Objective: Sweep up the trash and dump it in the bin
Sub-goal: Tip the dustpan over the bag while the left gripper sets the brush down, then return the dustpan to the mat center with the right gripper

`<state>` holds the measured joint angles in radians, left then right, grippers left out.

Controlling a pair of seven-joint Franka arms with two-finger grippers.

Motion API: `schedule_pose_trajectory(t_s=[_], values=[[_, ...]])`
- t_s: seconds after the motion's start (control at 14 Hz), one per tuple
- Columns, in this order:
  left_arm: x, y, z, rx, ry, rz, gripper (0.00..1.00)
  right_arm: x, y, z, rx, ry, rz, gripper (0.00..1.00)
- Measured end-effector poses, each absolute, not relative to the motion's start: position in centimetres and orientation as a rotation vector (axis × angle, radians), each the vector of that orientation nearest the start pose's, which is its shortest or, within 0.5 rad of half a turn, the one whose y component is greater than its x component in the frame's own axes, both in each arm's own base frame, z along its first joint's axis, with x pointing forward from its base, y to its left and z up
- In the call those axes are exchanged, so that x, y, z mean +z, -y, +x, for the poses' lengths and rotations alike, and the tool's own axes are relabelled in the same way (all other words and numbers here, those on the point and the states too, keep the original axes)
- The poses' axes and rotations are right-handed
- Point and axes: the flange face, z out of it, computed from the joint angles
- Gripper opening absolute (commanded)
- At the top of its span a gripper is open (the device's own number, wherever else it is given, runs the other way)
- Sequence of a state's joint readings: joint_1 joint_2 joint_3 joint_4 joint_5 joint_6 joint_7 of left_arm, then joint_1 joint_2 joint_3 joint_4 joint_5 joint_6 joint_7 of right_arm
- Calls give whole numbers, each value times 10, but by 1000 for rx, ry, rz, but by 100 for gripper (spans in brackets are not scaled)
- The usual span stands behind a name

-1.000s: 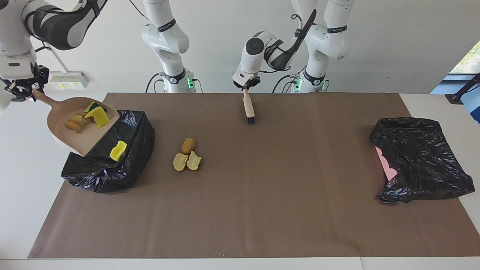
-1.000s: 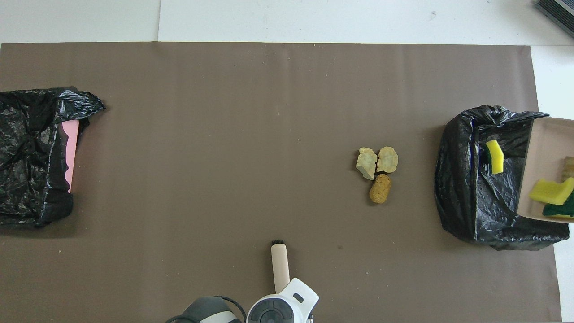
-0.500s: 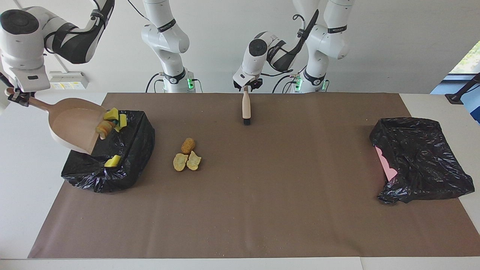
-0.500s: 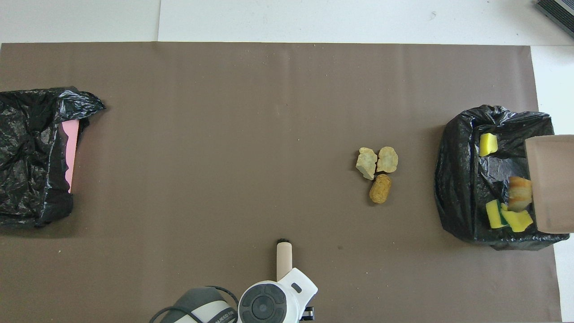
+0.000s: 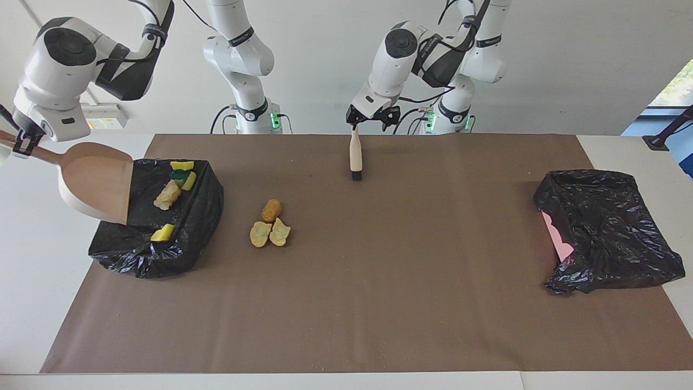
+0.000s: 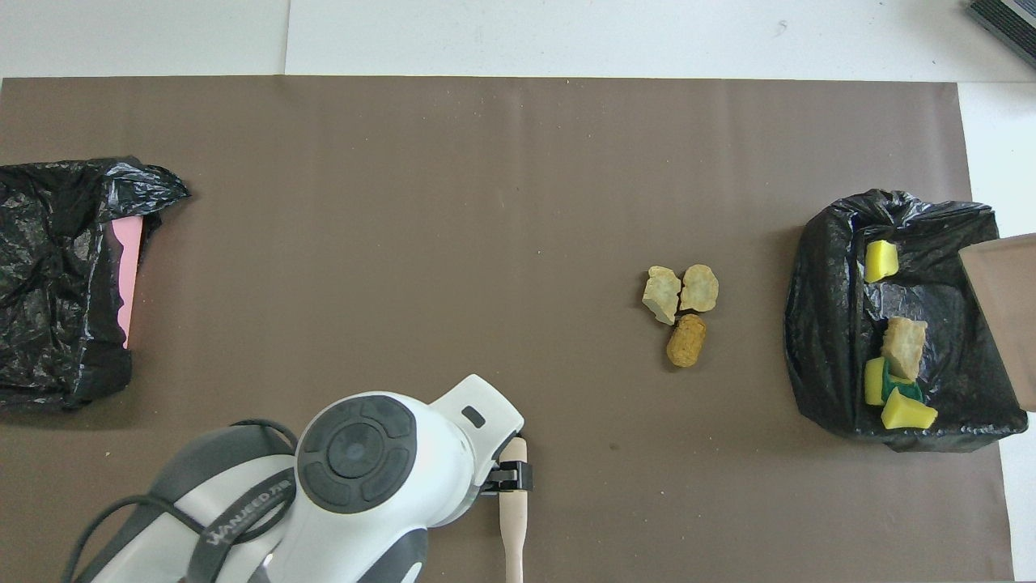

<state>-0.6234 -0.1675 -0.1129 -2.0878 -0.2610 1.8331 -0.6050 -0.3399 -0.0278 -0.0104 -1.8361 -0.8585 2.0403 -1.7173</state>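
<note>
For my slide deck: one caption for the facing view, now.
Right pincer tips the emptied dustpan over the bin; three bread lumps remain.

I see yellow sponge scraps [image 6: 880, 261] and a crusty lump [image 6: 904, 348] in the black-bagged bin [image 6: 825, 324], three bread-like lumps [image 6: 682, 312] on the brown-covered table [image 6: 405, 202], my left pincer [image 6: 511, 476] over a wooden-handled brush [image 6: 515, 526].

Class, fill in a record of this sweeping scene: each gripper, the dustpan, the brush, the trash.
Right gripper: shut on the dustpan handle, pan tilted over the bin at the right arm's end
Left gripper: open, over the brush handle; brush rests on the mat
Trash in bin: yellow sponge scraps, one bread lump
Trash on mat: three bread lumps beside that bin
</note>
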Motion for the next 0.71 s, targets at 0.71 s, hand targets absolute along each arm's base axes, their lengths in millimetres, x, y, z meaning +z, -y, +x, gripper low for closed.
schedule_pose_trajectory(t_s=[0.71], values=[[595, 187, 480, 60, -224, -3199, 100, 629, 125, 503, -323, -1175, 2455, 0]])
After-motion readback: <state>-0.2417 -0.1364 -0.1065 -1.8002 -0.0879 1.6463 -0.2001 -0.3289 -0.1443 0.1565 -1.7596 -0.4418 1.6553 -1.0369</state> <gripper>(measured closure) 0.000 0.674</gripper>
